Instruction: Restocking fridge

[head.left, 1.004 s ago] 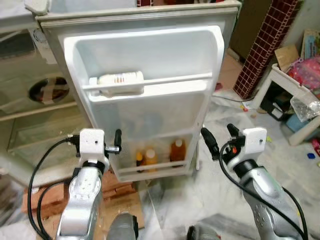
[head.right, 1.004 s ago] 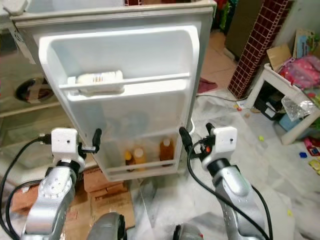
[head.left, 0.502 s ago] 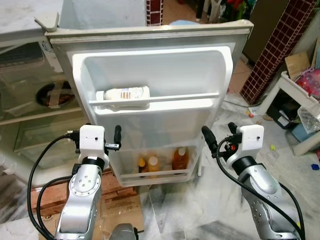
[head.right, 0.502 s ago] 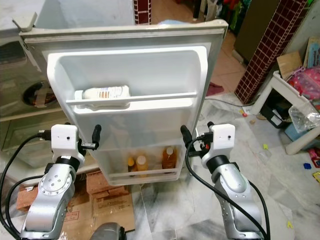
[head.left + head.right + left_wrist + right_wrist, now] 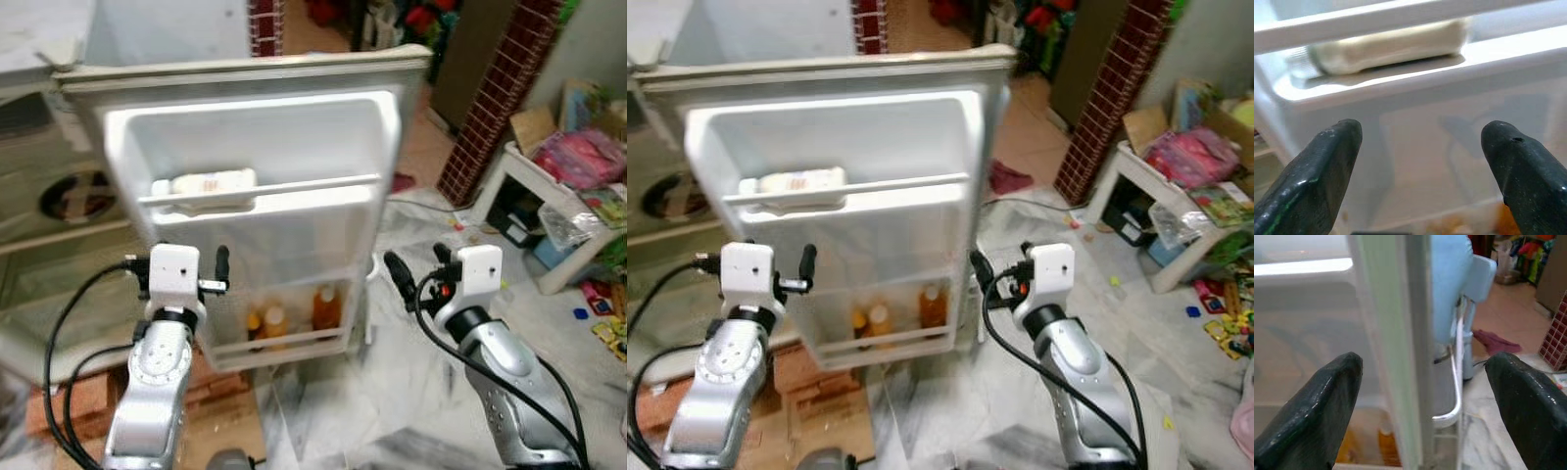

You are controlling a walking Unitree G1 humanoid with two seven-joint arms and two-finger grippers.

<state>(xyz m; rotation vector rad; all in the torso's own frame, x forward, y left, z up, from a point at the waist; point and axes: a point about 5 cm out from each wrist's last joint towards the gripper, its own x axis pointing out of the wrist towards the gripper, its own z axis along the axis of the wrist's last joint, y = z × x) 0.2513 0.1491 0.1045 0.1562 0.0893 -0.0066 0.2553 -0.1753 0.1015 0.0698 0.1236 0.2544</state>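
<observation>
The open fridge door (image 5: 245,206) is filling the upper centre of the frame. A bottle (image 5: 214,186) is lying on its upper shelf behind a rail, and three bottles (image 5: 294,315) are standing in the lower shelf. At lower left the left gripper (image 5: 220,266) is hanging before the door; at lower right the right gripper (image 5: 411,274) is sitting beside the door's edge. A table (image 5: 529,186) is standing at far right.

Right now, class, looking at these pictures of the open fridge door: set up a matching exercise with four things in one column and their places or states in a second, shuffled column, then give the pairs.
Things
1. white bottle
2. orange bottles
3. left gripper
4. white table

Places or states
A. fingers open, holding nothing
B. lower door shelf
C. on the robot's right, beside the toys
D. lying on its side on the upper door shelf

Pairs: 1-D, 2-B, 3-A, 4-C
</observation>
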